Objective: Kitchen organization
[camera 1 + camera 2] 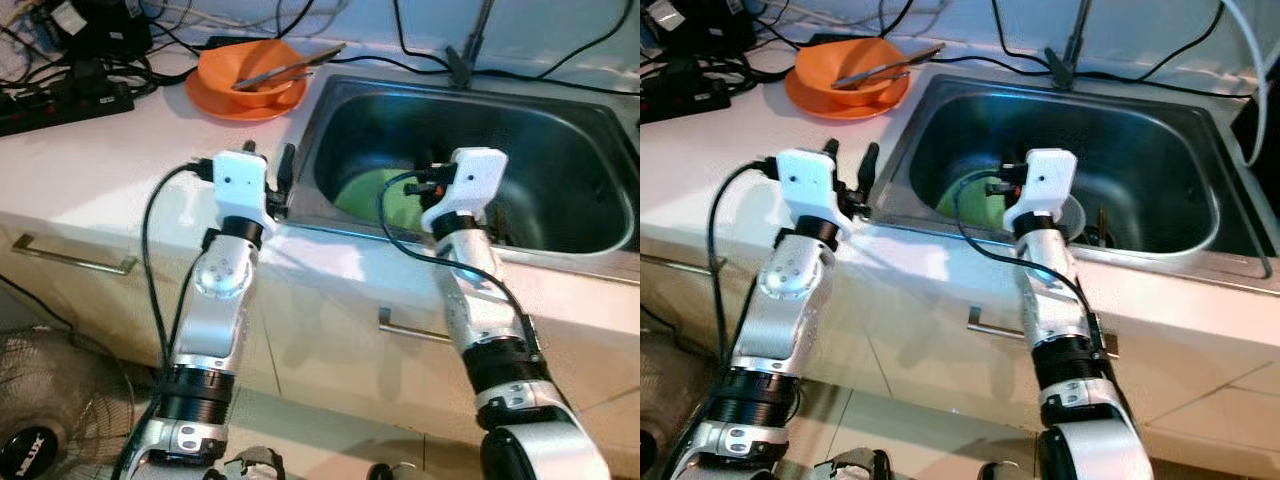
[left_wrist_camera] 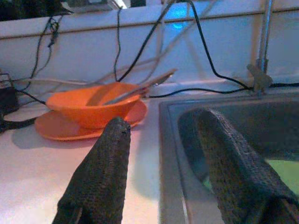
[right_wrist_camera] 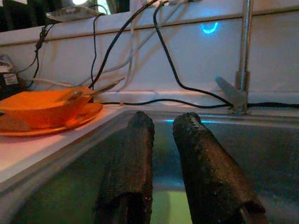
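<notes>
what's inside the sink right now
A green plate lies on the bottom of the sink, partly covered by the right hand and its arm. Dark utensils lie beside it; too hidden to identify.

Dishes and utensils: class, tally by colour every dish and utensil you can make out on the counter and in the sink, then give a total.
Orange: 2, the bowl and the plate under it.
Green: 1, the plate in the sink.
Silver: 1 utensil lying across the bowl; possibly more, unclear.
Pale: 1, the bowl or cup in the sink.
Dark: at least 1 utensil in the sink.
Total: at least 6

White cabinets (image 1: pixel 90 300) with handles stand on tiled floor (image 1: pixel 330 440).
</notes>
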{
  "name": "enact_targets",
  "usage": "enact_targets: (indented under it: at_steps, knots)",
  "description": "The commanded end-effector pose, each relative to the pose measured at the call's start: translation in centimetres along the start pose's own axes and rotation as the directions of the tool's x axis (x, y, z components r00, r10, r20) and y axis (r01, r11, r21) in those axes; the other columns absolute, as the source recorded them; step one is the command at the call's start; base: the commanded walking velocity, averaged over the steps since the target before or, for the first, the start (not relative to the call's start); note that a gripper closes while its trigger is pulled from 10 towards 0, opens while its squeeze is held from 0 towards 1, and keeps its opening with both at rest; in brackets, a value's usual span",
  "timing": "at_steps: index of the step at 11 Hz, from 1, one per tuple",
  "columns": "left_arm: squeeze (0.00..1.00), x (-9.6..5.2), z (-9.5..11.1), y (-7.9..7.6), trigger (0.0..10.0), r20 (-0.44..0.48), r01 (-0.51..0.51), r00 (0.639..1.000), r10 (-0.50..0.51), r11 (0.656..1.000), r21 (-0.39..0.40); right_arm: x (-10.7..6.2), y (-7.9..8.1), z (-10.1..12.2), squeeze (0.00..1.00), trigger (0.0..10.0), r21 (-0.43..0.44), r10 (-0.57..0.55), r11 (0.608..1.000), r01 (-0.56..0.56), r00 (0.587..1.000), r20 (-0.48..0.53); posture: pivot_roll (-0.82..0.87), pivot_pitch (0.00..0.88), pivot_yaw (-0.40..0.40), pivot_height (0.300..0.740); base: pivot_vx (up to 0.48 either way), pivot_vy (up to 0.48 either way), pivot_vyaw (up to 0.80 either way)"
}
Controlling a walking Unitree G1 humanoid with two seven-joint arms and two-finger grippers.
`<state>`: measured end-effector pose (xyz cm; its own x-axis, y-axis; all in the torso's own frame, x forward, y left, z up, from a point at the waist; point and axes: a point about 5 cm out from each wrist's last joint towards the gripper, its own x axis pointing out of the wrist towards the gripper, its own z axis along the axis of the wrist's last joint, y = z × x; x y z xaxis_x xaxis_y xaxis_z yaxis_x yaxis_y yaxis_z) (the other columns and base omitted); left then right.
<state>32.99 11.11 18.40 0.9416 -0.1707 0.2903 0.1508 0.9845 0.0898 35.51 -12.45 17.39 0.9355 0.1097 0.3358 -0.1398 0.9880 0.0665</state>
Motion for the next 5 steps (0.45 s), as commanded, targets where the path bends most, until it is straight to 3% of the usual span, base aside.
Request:
enact_targets:
  at_steps: [1,2,5]
  knots:
    - [0.00,0.33,0.15,-0.06,10.0,0.013,-0.008,1.000,0.008,1.000,-0.004,0.24,0.00,0.72,0.00,10.0,0.033,-0.004,0.999,0.004,1.000,0.008,0.08,0.081,-0.004,0.740,0.000,0.259,-0.80]
    - [0.00,0.30,0.07,-0.06,10.0,0.013,-0.011,1.000,0.011,1.000,-0.001,0.22,0.12,0.80,0.00,10.0,0.033,0.002,0.999,-0.002,1.000,0.005,0.08,0.082,-0.007,0.740,0.000,0.311,-0.80]
    - [0.00,0.43,0.04,0.13,10.0,0.020,-0.017,1.000,0.017,1.000,0.009,-0.11,0.41,0.68,0.00,10.0,0.048,-0.008,0.999,0.009,1.000,-0.009,0.07,0.077,-0.003,0.740,0.000,0.310,0.00]
